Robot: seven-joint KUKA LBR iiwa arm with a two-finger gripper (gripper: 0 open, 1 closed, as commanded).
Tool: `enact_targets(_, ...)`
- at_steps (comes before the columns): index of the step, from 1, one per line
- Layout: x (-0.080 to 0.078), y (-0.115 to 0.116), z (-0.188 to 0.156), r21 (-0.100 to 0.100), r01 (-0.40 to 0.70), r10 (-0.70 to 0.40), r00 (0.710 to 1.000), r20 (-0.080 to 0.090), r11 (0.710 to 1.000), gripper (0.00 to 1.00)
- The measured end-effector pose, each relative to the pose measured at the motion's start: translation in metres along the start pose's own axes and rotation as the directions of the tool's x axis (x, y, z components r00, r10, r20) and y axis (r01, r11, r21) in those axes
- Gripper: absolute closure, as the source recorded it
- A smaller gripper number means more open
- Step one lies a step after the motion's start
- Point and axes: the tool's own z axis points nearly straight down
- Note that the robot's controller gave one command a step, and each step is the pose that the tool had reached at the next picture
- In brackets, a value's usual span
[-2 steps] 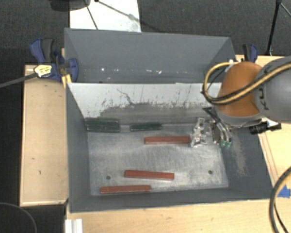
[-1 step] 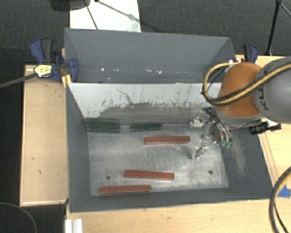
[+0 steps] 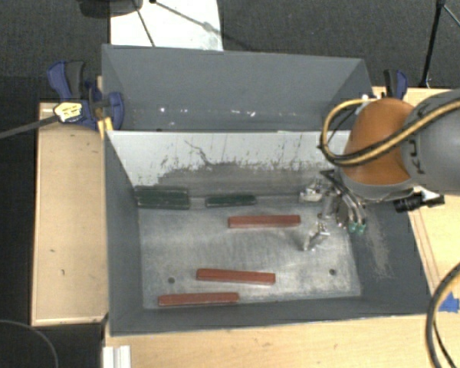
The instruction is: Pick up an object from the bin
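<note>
The grey bin (image 3: pixel 230 90) holds five things of two kinds. There are three red-brown bars (image 3: pixel 264 221) (image 3: pixel 235 277) (image 3: pixel 198 300): one near the middle, towards 12 o'clock, and two at 7 o'clock. There are two dark green bars (image 3: pixel 162 198) (image 3: pixel 230 201), at 10 and 11 o'clock.

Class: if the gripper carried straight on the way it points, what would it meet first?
The gripper would probably meet bare bin floor, right of the upper red-brown bar; depth unclear.
</note>
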Motion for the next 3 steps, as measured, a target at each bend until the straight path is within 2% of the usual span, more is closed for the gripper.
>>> enact_targets(1,-0.001,0.060,-0.004,-0.003,-0.109,0.109,0.994,-0.004,0.994,1.00)
enact_targets(2,-0.001,0.060,-0.004,-0.003,-0.108,0.108,0.994,-0.004,0.994,1.00)
enact_targets(3,0.015,0.072,-0.147,-0.002,-0.130,0.130,0.992,-0.001,0.992,1.00)
